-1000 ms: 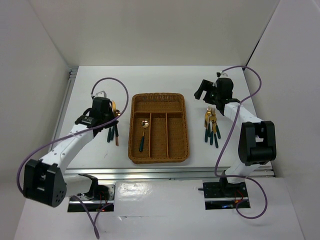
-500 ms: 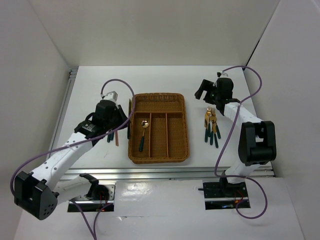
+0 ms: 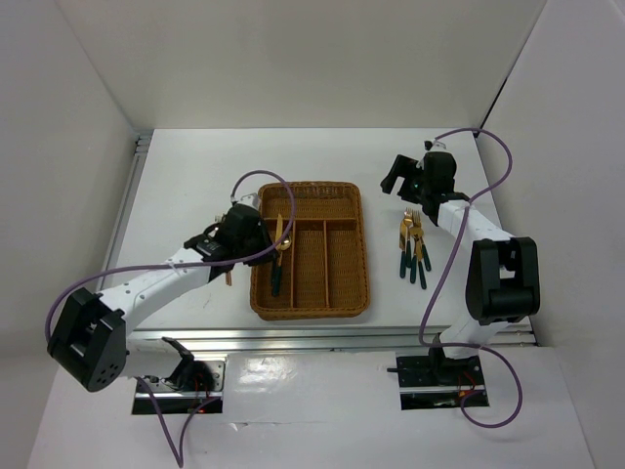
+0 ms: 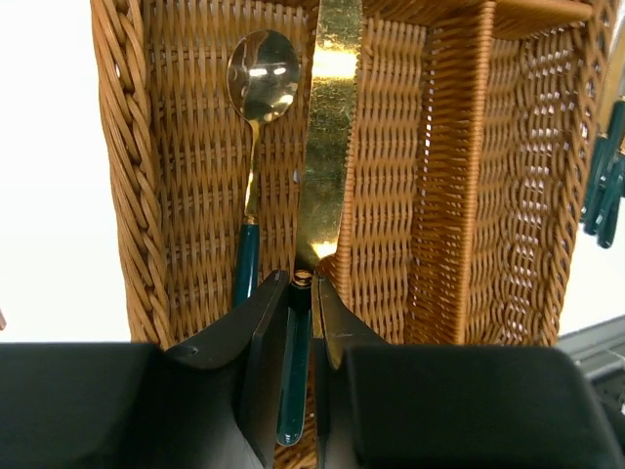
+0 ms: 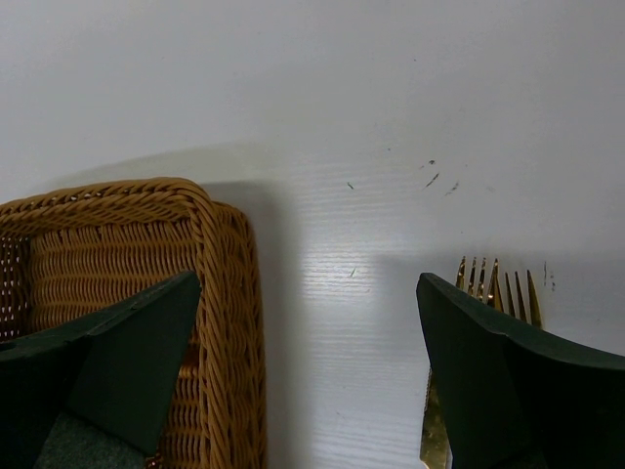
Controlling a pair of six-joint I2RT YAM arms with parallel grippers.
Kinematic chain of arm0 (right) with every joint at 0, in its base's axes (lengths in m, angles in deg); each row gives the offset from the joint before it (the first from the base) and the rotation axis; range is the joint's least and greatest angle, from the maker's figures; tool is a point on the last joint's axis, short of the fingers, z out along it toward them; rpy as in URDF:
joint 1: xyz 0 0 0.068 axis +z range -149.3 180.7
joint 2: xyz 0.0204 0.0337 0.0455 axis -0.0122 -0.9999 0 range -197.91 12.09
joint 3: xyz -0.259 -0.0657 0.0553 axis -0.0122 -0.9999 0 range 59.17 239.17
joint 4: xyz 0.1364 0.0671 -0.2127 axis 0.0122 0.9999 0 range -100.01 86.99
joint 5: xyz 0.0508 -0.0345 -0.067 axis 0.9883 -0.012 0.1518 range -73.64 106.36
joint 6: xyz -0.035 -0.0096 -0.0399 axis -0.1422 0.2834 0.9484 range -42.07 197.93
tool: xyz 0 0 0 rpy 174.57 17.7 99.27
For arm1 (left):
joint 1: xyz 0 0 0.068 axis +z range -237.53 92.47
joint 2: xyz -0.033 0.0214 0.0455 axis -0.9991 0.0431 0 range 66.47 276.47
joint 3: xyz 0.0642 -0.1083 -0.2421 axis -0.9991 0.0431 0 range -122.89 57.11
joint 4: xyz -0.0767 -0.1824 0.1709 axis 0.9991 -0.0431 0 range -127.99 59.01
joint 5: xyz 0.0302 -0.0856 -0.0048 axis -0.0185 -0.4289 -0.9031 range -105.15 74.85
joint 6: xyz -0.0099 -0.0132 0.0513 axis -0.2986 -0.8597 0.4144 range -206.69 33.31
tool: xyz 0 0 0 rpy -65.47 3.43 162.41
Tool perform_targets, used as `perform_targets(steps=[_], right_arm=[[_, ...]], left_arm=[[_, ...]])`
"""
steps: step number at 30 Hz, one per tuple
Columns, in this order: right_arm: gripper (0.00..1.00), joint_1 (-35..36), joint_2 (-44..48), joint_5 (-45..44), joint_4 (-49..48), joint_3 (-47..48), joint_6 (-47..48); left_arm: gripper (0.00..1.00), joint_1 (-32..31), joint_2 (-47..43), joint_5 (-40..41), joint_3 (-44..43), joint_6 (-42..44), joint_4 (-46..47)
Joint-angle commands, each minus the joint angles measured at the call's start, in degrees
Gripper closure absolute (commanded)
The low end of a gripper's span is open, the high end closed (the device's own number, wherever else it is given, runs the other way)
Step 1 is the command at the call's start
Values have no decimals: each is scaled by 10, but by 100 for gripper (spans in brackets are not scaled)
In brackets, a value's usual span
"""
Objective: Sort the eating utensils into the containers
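The brown wicker tray (image 3: 363, 244) lies mid-table. A gold spoon with a green handle (image 3: 276, 281) lies in its left long slot, and it shows in the left wrist view (image 4: 262, 78). My left gripper (image 3: 264, 233) is over the tray's left side, shut on a knife (image 4: 330, 147). The knife's green handle sits between the fingers and its gold blade points along the left slot beside the spoon. My right gripper (image 3: 395, 176) is open and empty, off the tray's far right corner (image 5: 210, 293). Forks and knives (image 3: 412, 244) lie right of the tray; fork tines (image 5: 493, 283) show by the right finger.
A copper-brown chopstick (image 3: 229, 277) lies on the table left of the tray, partly under my left arm. A purple cable loops over each arm. White walls close in the table at the back and sides. Green handles (image 4: 605, 186) show past the tray's right wall.
My left arm has swung right from the utensil pile left of the tray to over the tray's left slot, carrying the knife. The right arm has not moved.
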Motion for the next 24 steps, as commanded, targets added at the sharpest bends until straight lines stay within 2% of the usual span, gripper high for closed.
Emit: perform_targets(steps=[1, 12, 22, 24], right_arm=[[0, -2, 22, -8, -13, -4, -1], [0, -2, 12, -8, -13, -4, -1], [0, -2, 11, -8, -13, -4, -1], [0, -2, 11, -8, -13, -4, -1]], left_arm=[[77, -9, 12, 32, 1, -23, 40], [77, -28, 70, 86, 1, -46, 24], [75, -33, 120, 91, -22, -46, 13], [71, -33, 126, 98, -22, -41, 6]])
